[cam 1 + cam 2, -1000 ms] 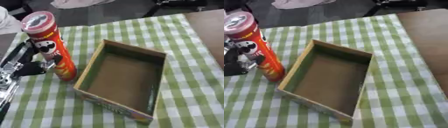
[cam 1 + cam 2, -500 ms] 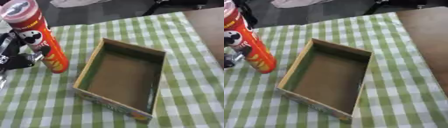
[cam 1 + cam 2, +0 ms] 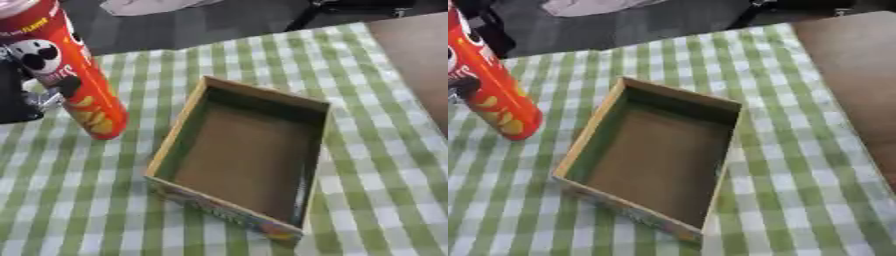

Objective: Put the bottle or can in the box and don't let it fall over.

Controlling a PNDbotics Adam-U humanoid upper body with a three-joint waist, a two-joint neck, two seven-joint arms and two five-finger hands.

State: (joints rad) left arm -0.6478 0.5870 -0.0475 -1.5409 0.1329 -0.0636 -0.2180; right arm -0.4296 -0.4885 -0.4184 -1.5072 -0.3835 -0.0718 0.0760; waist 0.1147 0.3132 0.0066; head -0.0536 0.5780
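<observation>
A tall red chip can [image 3: 72, 75] with a cartoon face on its label is upright at the far left, leaning slightly, its top cut off by the picture's edge. My black left hand [image 3: 17, 97] is behind it, and one dark finger [image 3: 69, 86] curls round its front. The can's base [image 3: 107, 131] hangs close to the green checked cloth, left of the box. The open cardboard box [image 3: 178, 134] lies in the middle, turned at an angle, with nothing inside. My right hand shows in neither view.
The green-and-white checked cloth [image 3: 376, 150] covers the table. A bare brown surface [image 3: 850, 75] runs along the right side. Beyond the far edge there is dark floor with a pale cloth [image 3: 149, 6].
The can has gone up and to the left in the picture with my left hand on it, away from the box's left wall. The box has stayed put.
</observation>
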